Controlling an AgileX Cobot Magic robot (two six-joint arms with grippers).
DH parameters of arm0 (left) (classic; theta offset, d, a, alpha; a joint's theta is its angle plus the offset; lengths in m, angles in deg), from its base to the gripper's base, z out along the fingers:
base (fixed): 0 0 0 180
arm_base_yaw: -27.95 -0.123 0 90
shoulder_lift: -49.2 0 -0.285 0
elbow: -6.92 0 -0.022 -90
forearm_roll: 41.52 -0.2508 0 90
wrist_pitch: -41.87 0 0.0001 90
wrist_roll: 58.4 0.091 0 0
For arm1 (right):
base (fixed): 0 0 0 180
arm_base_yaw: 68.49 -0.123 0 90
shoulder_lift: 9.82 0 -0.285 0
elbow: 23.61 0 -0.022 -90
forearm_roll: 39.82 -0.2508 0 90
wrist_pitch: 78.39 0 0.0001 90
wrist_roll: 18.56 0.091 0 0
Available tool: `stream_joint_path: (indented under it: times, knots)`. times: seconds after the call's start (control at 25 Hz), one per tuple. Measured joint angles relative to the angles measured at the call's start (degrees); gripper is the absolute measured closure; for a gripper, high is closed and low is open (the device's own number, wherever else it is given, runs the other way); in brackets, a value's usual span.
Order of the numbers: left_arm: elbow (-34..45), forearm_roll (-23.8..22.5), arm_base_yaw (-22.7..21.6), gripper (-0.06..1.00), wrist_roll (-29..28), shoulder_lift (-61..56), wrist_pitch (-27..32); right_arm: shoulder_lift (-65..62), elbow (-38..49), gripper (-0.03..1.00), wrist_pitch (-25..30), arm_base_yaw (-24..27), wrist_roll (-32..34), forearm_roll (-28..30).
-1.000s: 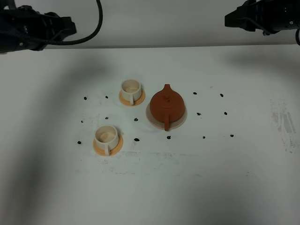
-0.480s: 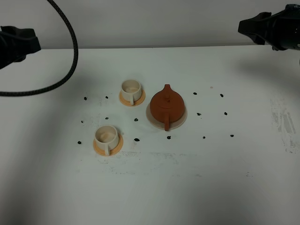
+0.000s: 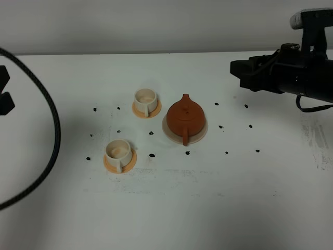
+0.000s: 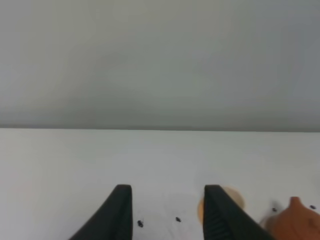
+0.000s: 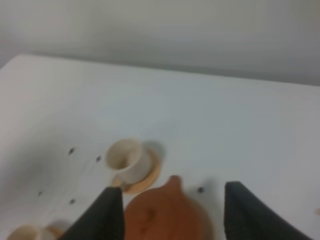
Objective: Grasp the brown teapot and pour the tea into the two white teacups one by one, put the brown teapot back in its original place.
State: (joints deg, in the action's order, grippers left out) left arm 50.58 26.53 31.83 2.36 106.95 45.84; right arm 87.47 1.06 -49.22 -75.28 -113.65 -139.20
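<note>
Over the counter (image 3: 166, 208), right tool (image 3: 238, 74) now nearer the brown teapot (image 3: 184, 115), jaws wide apart, left tool (image 4: 167, 189) pulled back, jaws a little apart.

The teapot (image 3: 184, 117) sits on its disc (image 3: 201, 136), right of the far teacup (image 3: 145, 98), the near teacup (image 3: 117, 151) front-left

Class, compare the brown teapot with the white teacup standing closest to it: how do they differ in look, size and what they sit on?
The brown teapot is reddish-brown; the teacup is cream-white. The teapot is clearly larger than the teacup. The teapot is closed by a lid; the teacup is open-topped. The teapot sits on a wide beige disc, the teacup on a small orange coaster. Both stand upright.
</note>
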Motion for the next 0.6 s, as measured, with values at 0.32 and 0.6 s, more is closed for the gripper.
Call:
stream_joint_path:
  times: [0.32, 0.6]
  knots:
    - [7.39, -14.77, 0.0, 0.63, -7.62, -15.29, 10.25, -3.48, 0.26, 0.53, 0.13, -5.59, -1.2, -0.32]
    - [7.86, -35.8, 0.0, 0.65, -29.23, -24.14, 26.43, -3.56, 0.26, 0.53, -2.43, -5.8, -3.12, 6.04]
